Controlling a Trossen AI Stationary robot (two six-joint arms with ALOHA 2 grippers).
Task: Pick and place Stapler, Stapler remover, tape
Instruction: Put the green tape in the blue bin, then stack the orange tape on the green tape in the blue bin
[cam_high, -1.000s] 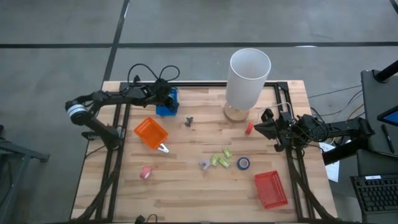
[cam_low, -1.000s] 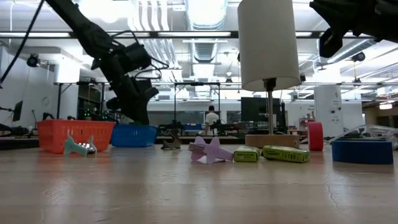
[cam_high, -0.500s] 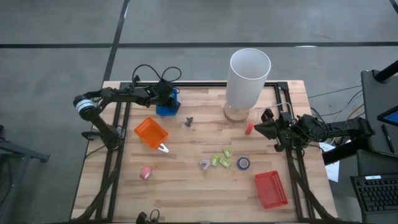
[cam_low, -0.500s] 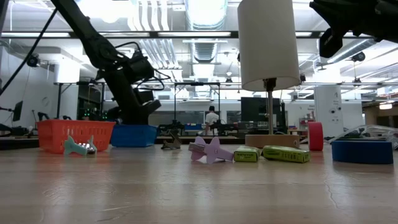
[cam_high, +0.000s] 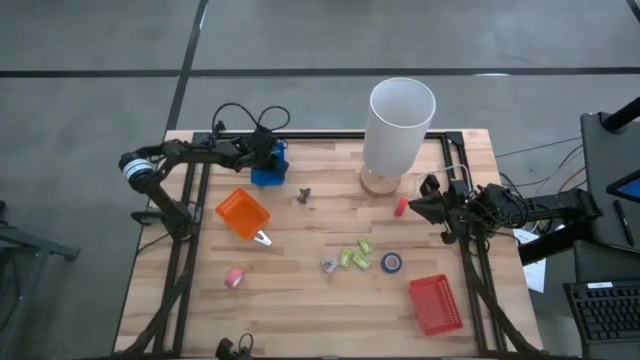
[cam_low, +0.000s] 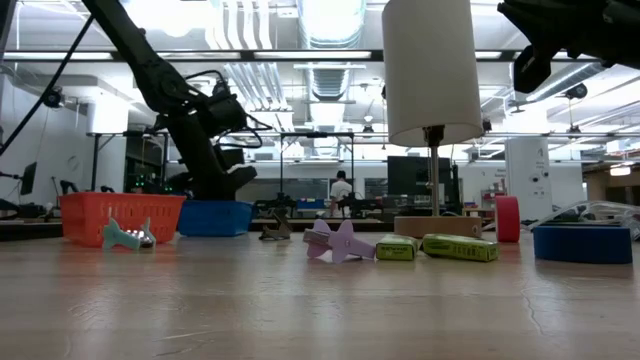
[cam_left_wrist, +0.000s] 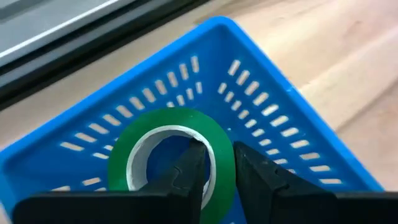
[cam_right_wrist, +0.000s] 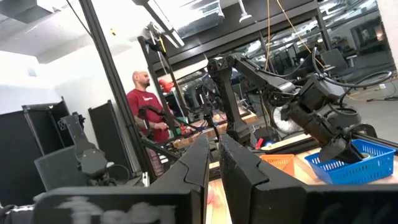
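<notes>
Left gripper (cam_left_wrist: 214, 171) pinches the rim of a green tape roll (cam_left_wrist: 171, 158) inside the blue basket (cam_high: 268, 165), far left. Right gripper (cam_high: 428, 205) fingers nearly together, holding nothing, right edge. No readable labels.

We are counting two arms over the table, so two grippers: the left gripper (cam_high: 268, 158) and the right gripper (cam_high: 424, 203).

We are seeing three baskets: one blue basket (cam_high: 268, 178), one orange basket (cam_high: 242, 214) and one red basket (cam_high: 436, 303).

We are counting four tape rolls: one green roll (cam_left_wrist: 174, 158) in the blue basket, one blue roll (cam_high: 391, 262), one pink roll (cam_high: 234, 277) and one red roll (cam_high: 400, 206).

We are finding three yellow-green pieces (cam_high: 355, 253), lying close together.

We are also counting one white lamp (cam_high: 396, 130), one purple piece (cam_high: 328, 265), one small dark piece (cam_high: 303, 194) and one pale piece (cam_high: 262, 238) beside the orange basket.
</notes>
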